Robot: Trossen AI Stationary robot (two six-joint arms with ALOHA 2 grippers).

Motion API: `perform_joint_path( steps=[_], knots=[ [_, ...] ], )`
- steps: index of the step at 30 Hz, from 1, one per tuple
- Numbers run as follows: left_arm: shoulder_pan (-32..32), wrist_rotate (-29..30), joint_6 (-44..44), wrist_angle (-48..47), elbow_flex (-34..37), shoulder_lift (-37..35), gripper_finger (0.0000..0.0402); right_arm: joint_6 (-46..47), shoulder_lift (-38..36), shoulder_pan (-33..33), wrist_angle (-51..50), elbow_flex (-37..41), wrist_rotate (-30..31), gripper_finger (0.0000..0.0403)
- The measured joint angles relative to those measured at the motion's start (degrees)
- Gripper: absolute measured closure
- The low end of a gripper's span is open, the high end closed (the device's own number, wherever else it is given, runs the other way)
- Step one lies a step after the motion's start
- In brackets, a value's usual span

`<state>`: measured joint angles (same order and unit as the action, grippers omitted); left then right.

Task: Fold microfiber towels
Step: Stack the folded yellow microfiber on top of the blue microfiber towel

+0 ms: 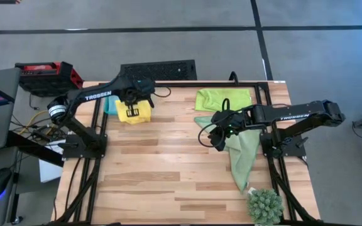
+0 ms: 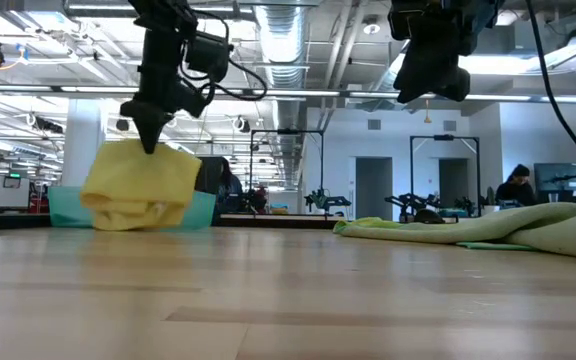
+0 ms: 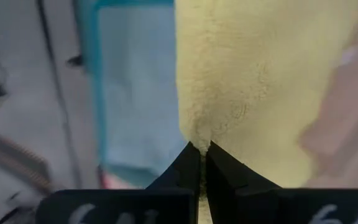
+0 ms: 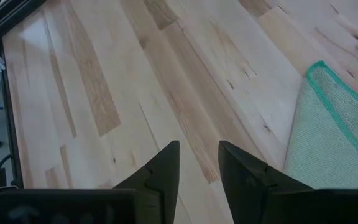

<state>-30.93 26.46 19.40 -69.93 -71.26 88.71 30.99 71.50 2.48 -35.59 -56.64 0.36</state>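
The soft yellow microfiber towel (image 2: pixel 143 187) is pinched at its top by the closed left gripper (image 3: pixel 202 148) and hangs bunched below it, at the far left of the pale wooden worktop (image 1: pixel 162 169), in front of a rigid teal tray (image 2: pixel 63 208). The right gripper (image 4: pixel 199 155) is held partly open and empty above bare wood, just beside the sage green towel (image 1: pixel 241 154). A lime green towel (image 1: pixel 222 99) lies behind that.
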Motion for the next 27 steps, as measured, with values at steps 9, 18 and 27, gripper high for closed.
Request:
perform_joint_path(
  steps=[9, 18, 27],
  knots=[
    [-7.5, 6.2, 4.7, 1.9, 0.0, 0.9, 0.0401, 0.0, 0.0, 0.0, 0.0, 0.0, 0.1, 0.0269],
    [-10.8, 10.3, 15.2, 9.6, 0.2, 6.5, 0.0401, 0.0, 0.0, 0.0, 0.0, 0.0, 0.1, 0.0268],
    [-11.8, 10.3, 23.8, 13.9, 0.2, 9.0, 0.0401, 0.0, 0.0, 0.0, 0.0, 0.0, 0.1, 0.0269]
  ],
)
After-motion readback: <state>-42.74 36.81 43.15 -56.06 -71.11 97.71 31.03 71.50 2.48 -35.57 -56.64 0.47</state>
